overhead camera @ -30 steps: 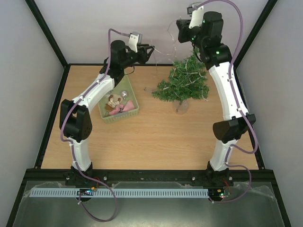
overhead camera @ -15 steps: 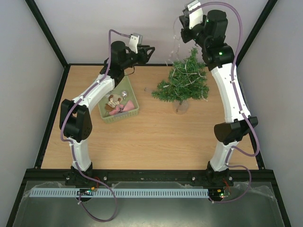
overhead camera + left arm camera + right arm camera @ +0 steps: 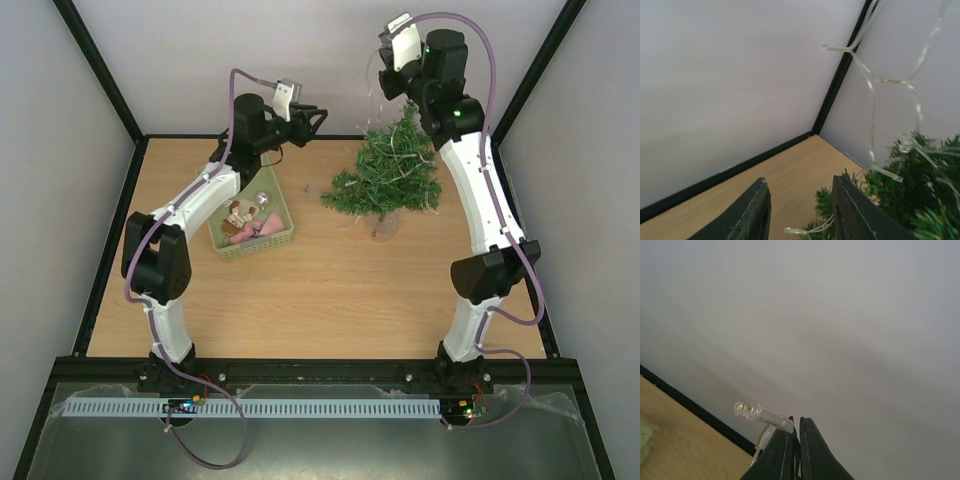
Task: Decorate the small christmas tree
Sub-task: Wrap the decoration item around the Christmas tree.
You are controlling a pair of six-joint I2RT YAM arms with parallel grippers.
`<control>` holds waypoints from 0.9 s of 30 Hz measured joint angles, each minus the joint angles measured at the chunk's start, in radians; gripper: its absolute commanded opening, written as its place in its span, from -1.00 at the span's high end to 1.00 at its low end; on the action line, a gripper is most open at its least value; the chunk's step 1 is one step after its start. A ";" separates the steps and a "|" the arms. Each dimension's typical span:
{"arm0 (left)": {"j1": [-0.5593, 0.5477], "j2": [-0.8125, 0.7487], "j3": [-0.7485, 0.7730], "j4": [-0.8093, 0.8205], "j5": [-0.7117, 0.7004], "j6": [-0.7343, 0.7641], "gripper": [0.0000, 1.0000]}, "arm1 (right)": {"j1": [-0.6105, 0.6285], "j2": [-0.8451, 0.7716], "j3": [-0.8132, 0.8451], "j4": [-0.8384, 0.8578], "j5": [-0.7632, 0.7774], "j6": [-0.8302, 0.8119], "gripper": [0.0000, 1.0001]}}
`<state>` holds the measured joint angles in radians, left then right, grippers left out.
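The small Christmas tree (image 3: 386, 178) stands at the back right of the table, with a clear light string (image 3: 371, 92) draped over it and rising from its top. My right gripper (image 3: 385, 78) is high above the tree, shut on that string. In the right wrist view the jaws (image 3: 796, 424) are closed on the wire, and a clear bulb (image 3: 748, 410) sticks out to the left. My left gripper (image 3: 318, 118) is open and empty, left of the tree. Its wrist view shows the gripper (image 3: 800, 202), the hanging string (image 3: 871, 115) and the tree (image 3: 920, 200).
A pale green basket (image 3: 281, 234) with several ornaments sits left of the tree, under the left arm. A loose bulb end (image 3: 794, 231) of the string lies by the tree's lower branches. The grey enclosure walls stand close behind both grippers.
My right gripper is still high above the tree, holding the light string. The left gripper has shifted slightly and stays open.
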<state>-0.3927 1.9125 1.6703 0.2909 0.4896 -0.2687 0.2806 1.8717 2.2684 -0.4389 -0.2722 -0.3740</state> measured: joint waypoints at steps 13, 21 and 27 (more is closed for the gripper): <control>-0.077 -0.053 -0.071 -0.023 0.192 0.050 0.20 | -0.006 0.020 -0.023 -0.006 -0.005 0.043 0.96; -0.135 -0.043 0.035 -0.184 0.229 0.145 0.19 | -0.006 0.020 -0.047 -0.001 -0.031 0.073 0.97; -0.147 -0.072 -0.023 -0.298 0.232 0.209 0.19 | -0.006 0.020 -0.050 0.003 -0.043 0.087 0.97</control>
<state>-0.5396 1.8408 1.6470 -0.0067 0.7216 -0.0593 0.2741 1.8915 2.2181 -0.4355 -0.3149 -0.2867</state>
